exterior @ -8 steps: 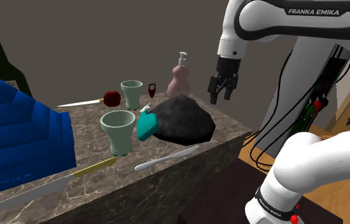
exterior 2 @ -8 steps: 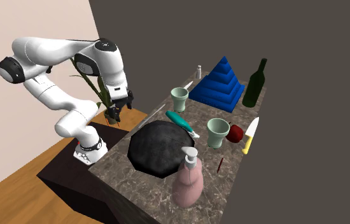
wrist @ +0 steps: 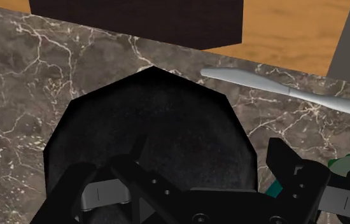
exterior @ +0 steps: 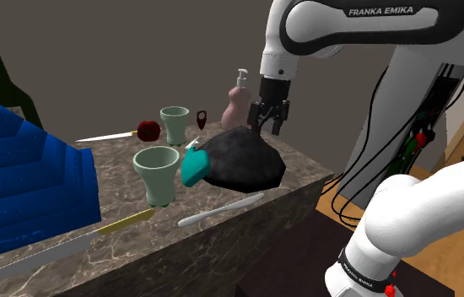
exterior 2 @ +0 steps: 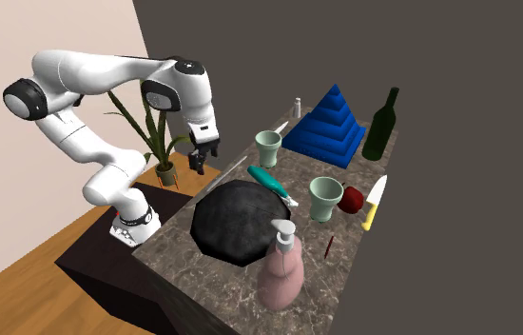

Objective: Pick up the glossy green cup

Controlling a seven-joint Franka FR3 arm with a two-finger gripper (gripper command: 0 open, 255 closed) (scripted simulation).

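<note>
The black faceted lump (exterior: 243, 160) lies under the claw (exterior: 269, 126), with the teal-handled tool (exterior: 193, 167) just beside it, both between the claw and the cups. A red apple (exterior: 148, 130) stands just beside the far green cup (exterior: 174, 125), and a blue stepped block (exterior: 19, 181) stands near the near green cup (exterior: 156, 175). Above both cups the air is free.

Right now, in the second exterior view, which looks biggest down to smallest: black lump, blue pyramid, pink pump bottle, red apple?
1. black lump
2. blue pyramid and pink pump bottle, about alike; the bottle is nearer the camera
3. red apple

Shoulder: we look down along the marble counter (exterior: 154, 253), near.
Second exterior: we look down from its opposite end, farther off.
Wrist: we look straight down, close.
Shared: black dish (wrist: 154, 127).
</note>
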